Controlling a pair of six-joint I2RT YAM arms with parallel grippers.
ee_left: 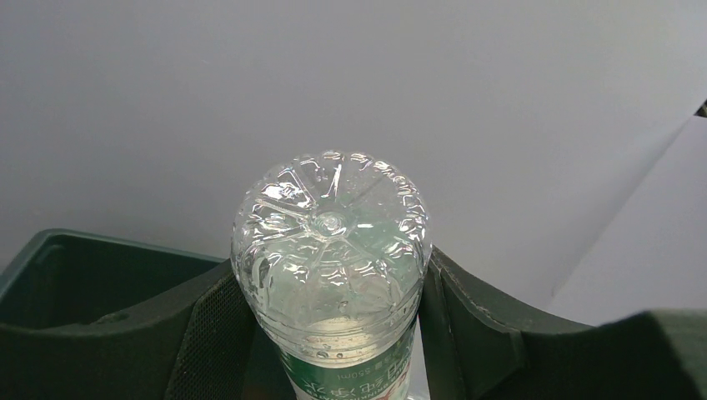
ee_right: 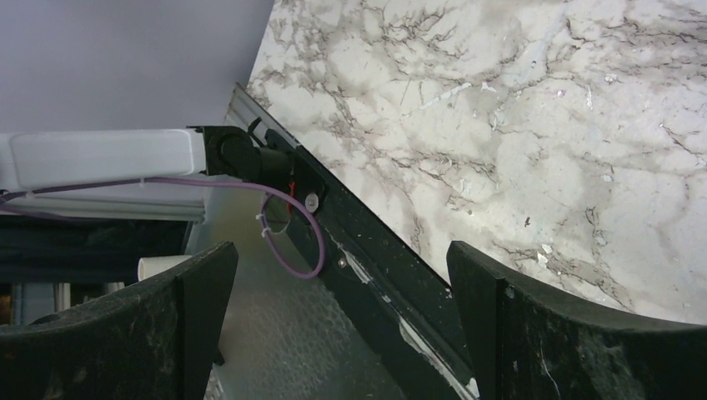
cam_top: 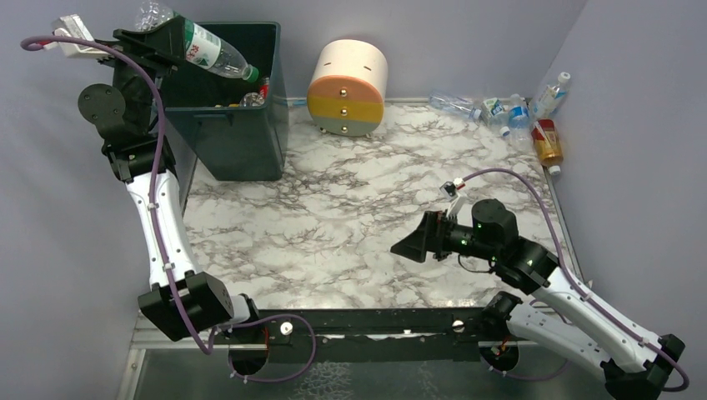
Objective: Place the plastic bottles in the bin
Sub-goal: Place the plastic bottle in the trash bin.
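Observation:
My left gripper [cam_top: 164,39] is raised at the far left and shut on a clear plastic bottle [cam_top: 208,48] with a green label and green cap. The bottle slants cap-down over the open top of the dark green bin [cam_top: 238,142]. In the left wrist view the bottle's ribbed base [ee_left: 329,242] sits squeezed between both fingers [ee_left: 488,329], with the bin's rim [ee_left: 50,246] behind. Other bottles [cam_top: 260,90] lie inside the bin. Several more bottles [cam_top: 518,115] are gathered at the table's far right corner. My right gripper [cam_top: 410,247] hangs open and empty above the near table; its jaws stand wide in the right wrist view [ee_right: 342,283].
A round cream, yellow and grey drawer unit [cam_top: 348,87] stands right of the bin at the back. Grey walls close the table on the left, back and right. The right wrist view shows the marble top [ee_right: 517,125], the black front rail [ee_right: 375,267] and the left arm's base [ee_right: 100,158].

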